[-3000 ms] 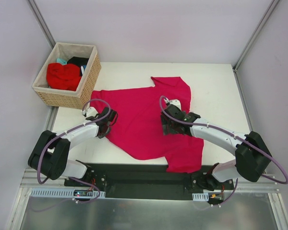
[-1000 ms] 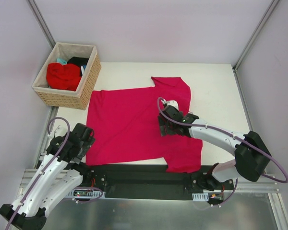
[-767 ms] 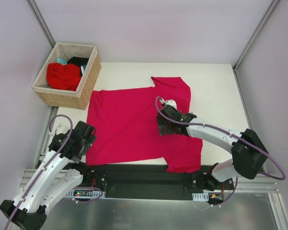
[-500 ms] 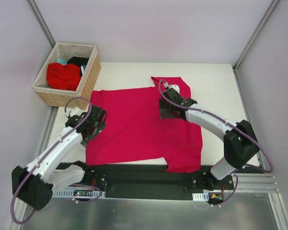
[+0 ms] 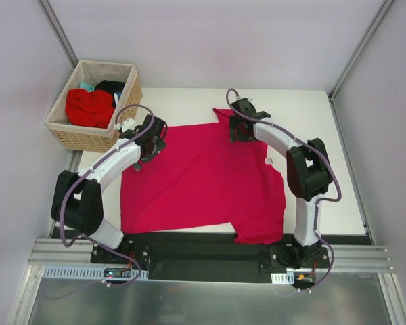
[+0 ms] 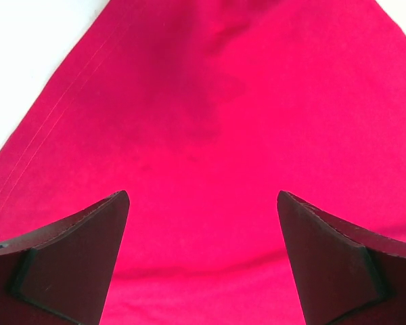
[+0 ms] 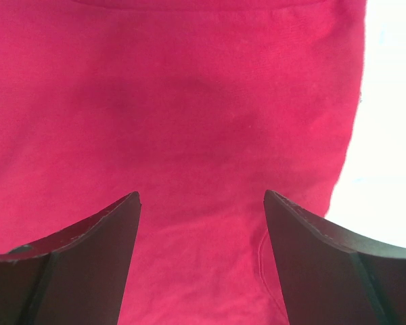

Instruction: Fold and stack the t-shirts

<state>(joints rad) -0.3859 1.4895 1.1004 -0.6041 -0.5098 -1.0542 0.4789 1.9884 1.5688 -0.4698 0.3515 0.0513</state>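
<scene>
A large crimson-pink t-shirt (image 5: 203, 179) lies spread flat on the white table (image 5: 311, 128). My left gripper (image 5: 152, 139) hovers open over the shirt's far left corner, and the left wrist view shows only pink cloth (image 6: 223, 101) between its dark fingers (image 6: 74, 257). My right gripper (image 5: 238, 128) is open over the far sleeve, with cloth (image 7: 189, 88) under its fingers (image 7: 325, 257) and nothing pinched. More t-shirts sit in the basket: a bright red one (image 5: 88, 107), a black one (image 5: 110, 86) and a sliver of teal (image 5: 86, 87).
The woven wicker basket (image 5: 98, 141) stands at the table's far left corner, close to my left arm. Bare white table shows beside the shirt in both wrist views (image 6: 27, 54) (image 7: 392, 135). Grey walls enclose the table on three sides.
My left arm swung from the near left edge up to the shirt's far left corner, its jaws widening. My right gripper slid away from me across the shirt to the far sleeve.
</scene>
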